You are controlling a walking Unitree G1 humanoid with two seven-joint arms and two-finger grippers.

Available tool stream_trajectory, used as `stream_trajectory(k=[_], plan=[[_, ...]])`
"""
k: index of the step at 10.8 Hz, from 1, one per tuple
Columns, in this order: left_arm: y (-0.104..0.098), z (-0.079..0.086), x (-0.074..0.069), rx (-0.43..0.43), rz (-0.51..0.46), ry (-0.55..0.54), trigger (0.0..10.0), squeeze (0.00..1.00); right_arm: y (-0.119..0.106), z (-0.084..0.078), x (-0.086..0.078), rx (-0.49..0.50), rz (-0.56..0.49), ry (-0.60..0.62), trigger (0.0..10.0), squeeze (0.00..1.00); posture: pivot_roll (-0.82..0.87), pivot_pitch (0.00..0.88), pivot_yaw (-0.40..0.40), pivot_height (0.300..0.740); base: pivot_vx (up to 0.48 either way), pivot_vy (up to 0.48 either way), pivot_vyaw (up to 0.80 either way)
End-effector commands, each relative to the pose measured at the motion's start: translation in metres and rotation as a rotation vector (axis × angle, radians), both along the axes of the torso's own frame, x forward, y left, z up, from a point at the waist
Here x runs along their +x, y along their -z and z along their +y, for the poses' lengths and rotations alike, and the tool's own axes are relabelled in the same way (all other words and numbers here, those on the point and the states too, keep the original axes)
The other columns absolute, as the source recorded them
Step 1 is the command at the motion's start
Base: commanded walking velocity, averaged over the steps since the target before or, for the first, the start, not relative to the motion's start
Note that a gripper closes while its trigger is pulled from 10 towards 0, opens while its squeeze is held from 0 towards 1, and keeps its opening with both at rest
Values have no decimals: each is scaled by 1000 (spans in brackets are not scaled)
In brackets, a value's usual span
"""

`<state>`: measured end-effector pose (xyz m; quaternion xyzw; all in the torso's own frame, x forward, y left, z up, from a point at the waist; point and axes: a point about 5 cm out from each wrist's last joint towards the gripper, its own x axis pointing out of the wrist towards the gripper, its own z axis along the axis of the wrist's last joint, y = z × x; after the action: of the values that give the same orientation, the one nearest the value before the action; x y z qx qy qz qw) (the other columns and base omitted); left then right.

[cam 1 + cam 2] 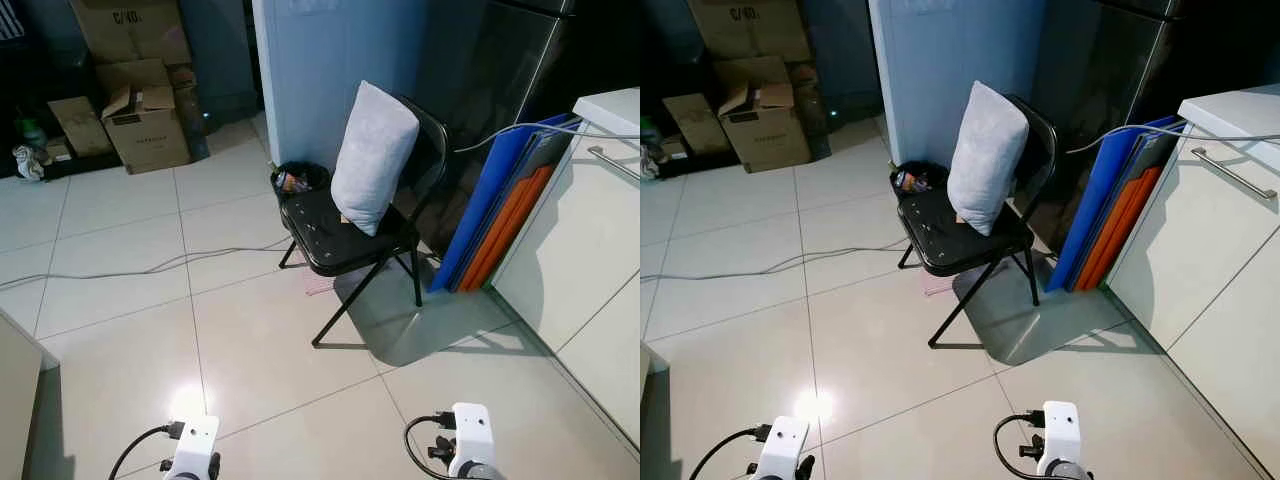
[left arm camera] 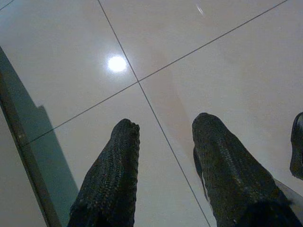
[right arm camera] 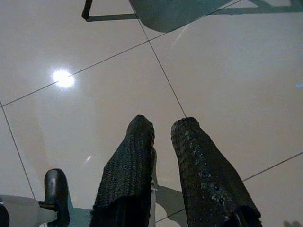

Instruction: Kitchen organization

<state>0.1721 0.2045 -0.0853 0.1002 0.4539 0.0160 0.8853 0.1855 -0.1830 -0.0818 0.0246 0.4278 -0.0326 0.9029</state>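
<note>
Hanging low over the tiled floor (image 1: 120, 210), the left gripper (image 2: 163, 127) is released, fingers parted and empty; the right gripper (image 3: 163, 125) likewise, with a narrower gap. Centre frame, a black folding chair (image 1: 330, 240) carries a grey pillow (image 1: 372, 155). Cardboard boxes (image 1: 140, 120) sit upper left, blue and orange boards (image 1: 500, 210) lean by the white cabinet (image 1: 590, 260) on the right.
</note>
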Motion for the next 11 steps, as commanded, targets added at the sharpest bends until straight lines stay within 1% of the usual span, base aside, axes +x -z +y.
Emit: stream_trajectory(k=[1,2,3,4,7,11], plan=[[-14,-39,38,-145,-80,45,10000,0,-12,-2,23,108,-77,120,10000,0,142,0,16,740,0,0,0],[-15,-39,39,-142,-88,49,10000,0,-13,-3,24,99,-84,113,10000,0,144,0,14,740,0,0,0],[-16,-38,41,-111,-96,56,10000,0,-14,-4,25,72,-87,91,10000,0,145,0,13,740,0,0,0],[-16,-36,41,-104,-94,41,10000,0,-13,-3,24,72,-84,88,10000,0,144,0,12,740,0,0,0],[-13,-33,36,-89,-67,56,10000,0,-12,-2,22,88,-79,85,10000,0,150,0,10,740,0,0,0],[-12,-33,34,-99,-66,52,10000,0,-10,-2,19,79,-59,82,10000,0,152,0,9,740,0,0,0]])
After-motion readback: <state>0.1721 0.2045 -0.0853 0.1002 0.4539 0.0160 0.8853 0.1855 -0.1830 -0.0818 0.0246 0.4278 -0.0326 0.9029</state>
